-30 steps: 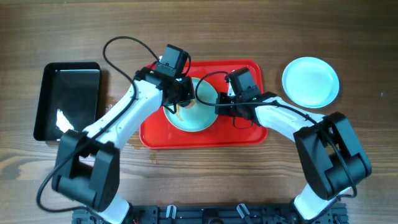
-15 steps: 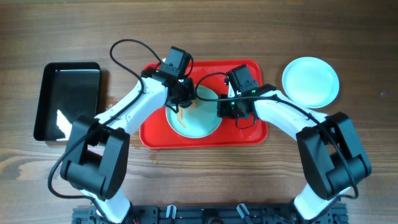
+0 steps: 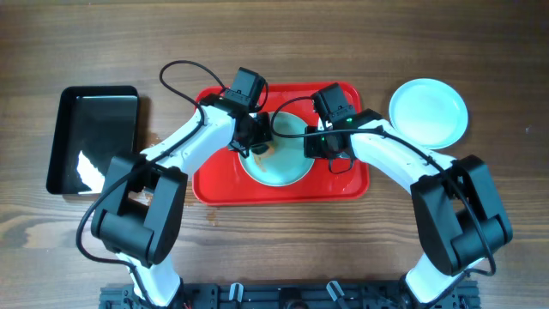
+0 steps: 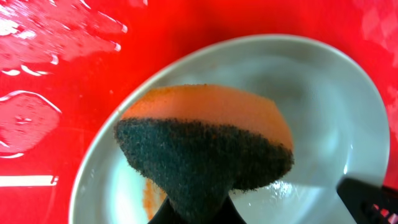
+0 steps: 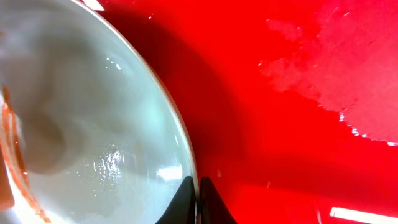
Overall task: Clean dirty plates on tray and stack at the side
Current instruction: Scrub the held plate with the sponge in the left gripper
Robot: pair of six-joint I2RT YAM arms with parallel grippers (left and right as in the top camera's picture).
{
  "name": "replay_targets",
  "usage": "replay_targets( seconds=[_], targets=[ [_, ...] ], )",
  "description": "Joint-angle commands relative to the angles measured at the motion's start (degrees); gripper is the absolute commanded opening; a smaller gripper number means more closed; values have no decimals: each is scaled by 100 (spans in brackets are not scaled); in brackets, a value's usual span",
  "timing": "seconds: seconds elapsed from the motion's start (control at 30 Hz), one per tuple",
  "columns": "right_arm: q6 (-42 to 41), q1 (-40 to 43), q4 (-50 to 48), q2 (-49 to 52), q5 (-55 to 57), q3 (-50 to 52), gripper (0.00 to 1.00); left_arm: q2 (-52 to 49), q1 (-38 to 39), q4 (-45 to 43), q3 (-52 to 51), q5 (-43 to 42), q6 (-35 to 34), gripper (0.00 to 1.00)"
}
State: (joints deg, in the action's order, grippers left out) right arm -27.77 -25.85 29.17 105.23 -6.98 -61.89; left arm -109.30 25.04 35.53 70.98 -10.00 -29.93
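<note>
Streaks of orange-brown mark the plate (image 3: 283,165) lying mid-way along the red tray (image 3: 339,184), its right rim pinched by the right gripper (image 5: 199,202), while the left gripper (image 3: 255,148) clamps a sponge (image 4: 205,143) over it; a second plate (image 3: 428,113) sits off the tray's right end.

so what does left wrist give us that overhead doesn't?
Left wrist only: the sponge close up, orange top over a dark scouring face, an orange-brown streak on the dirty plate beneath it, and water patches on the red tray. Overhead only: the black tray and a second plate right of the red tray. Both: the dirty plate sitting on the red tray.
</note>
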Motion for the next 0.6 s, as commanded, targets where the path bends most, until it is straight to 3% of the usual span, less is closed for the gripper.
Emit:
replay_targets(
  seconds=[0.0,0.57],
  targets=[
    [81,-61,-2,92,319,-129,4,-66,195,-35,26,-219,-35,4],
    [81,-66,57,92,319,-129,4,-433,621,-103,26,-17,-76,4]
  ],
)
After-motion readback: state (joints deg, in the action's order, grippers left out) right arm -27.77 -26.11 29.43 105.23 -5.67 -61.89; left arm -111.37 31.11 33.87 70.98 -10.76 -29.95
